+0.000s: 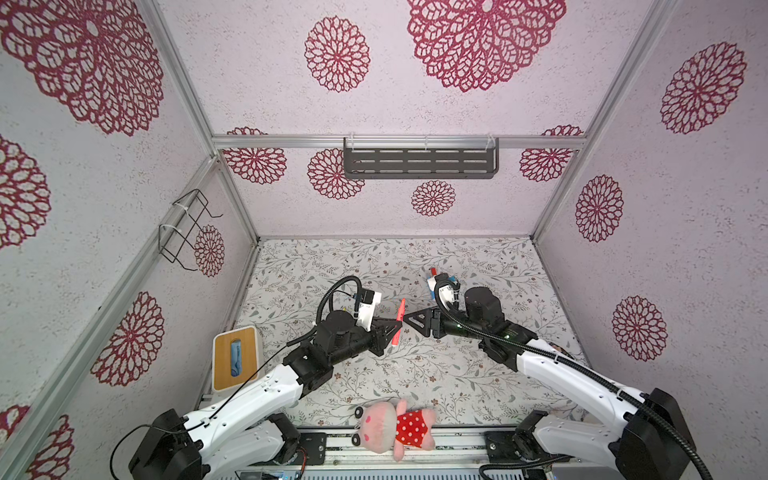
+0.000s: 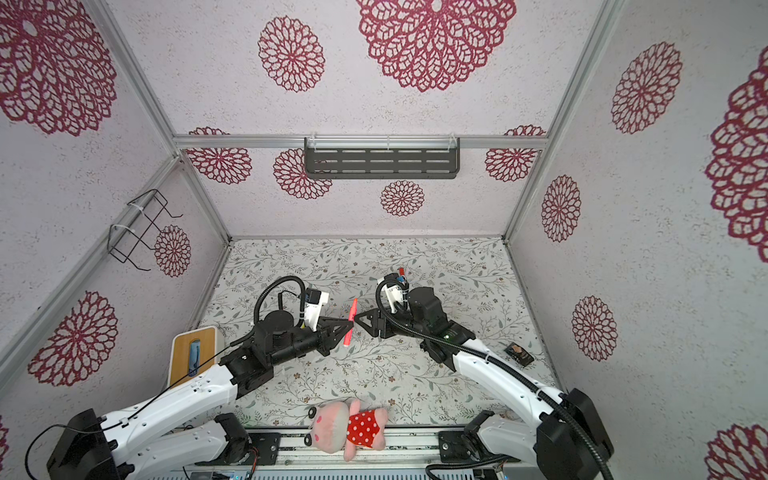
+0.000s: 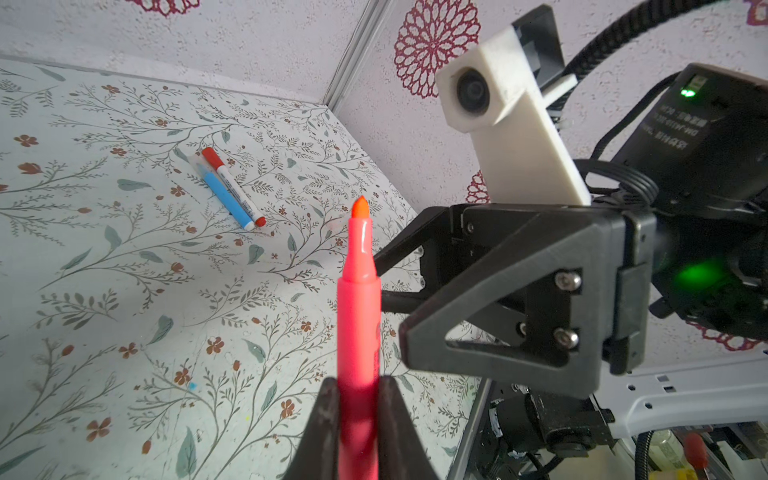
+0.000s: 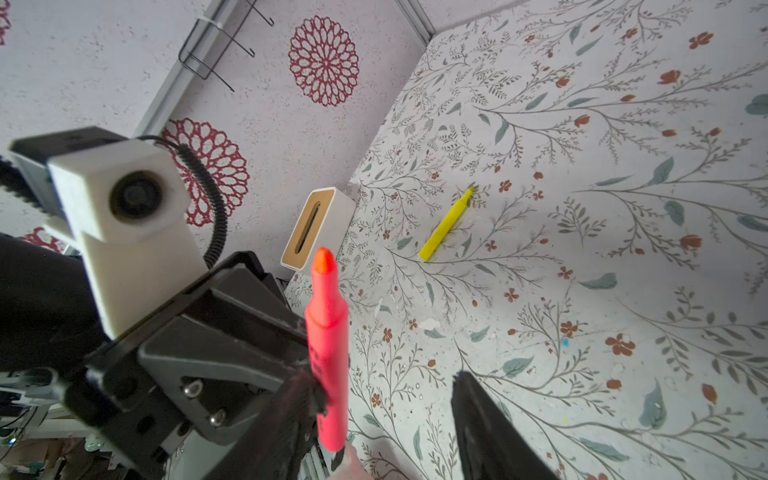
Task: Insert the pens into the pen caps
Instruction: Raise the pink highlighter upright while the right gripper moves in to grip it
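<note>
We get bright, even light, with only faint soft shadows on the worktop (image 1: pixel 457 374). In both top views the walls (image 1: pixel 83 208) stretch toward 9 and 3 o'clock. Left wrist view: the left end effector (image 3: pixel 359 415) is blurry up close, a glare streak on the pink pen (image 3: pixel 358 316).

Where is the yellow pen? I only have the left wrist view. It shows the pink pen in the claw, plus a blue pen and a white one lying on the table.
Observer: The yellow pen shows in the right wrist view, lying on the table with its tip bare.
Operator: Is the right claw closed on the pink pen yet?
Observer: No. In its own wrist view the right claw has its jaws apart. The pink pen is close against one finger, and the other finger is well clear of it.
Operator: Is there anything else around?
Observer: A plush toy lies at the near edge in both top views.
</note>
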You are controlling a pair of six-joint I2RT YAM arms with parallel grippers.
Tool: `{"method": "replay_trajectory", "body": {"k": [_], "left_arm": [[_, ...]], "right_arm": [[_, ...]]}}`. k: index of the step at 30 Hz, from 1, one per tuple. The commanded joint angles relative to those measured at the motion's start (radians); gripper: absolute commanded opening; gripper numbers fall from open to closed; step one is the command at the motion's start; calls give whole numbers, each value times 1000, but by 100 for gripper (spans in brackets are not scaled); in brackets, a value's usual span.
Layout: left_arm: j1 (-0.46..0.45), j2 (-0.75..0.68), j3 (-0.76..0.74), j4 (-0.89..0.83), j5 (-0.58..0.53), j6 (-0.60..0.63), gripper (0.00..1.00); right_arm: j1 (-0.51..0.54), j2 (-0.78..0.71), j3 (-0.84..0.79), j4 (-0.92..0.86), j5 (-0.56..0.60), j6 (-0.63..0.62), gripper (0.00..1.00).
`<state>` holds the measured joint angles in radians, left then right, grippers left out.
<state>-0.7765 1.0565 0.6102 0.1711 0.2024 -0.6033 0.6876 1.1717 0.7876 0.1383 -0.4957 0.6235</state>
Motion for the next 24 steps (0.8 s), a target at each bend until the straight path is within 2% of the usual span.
{"method": "replay_trajectory", "body": {"k": [1, 24], "left_arm": [[-17, 10, 22, 41, -12, -7, 16], [-36, 43, 37, 53, -5, 0, 16]], "right_arm": [[15, 8, 40, 55, -24, 10, 56], [33, 45, 53, 103, -30, 33, 32]]}}
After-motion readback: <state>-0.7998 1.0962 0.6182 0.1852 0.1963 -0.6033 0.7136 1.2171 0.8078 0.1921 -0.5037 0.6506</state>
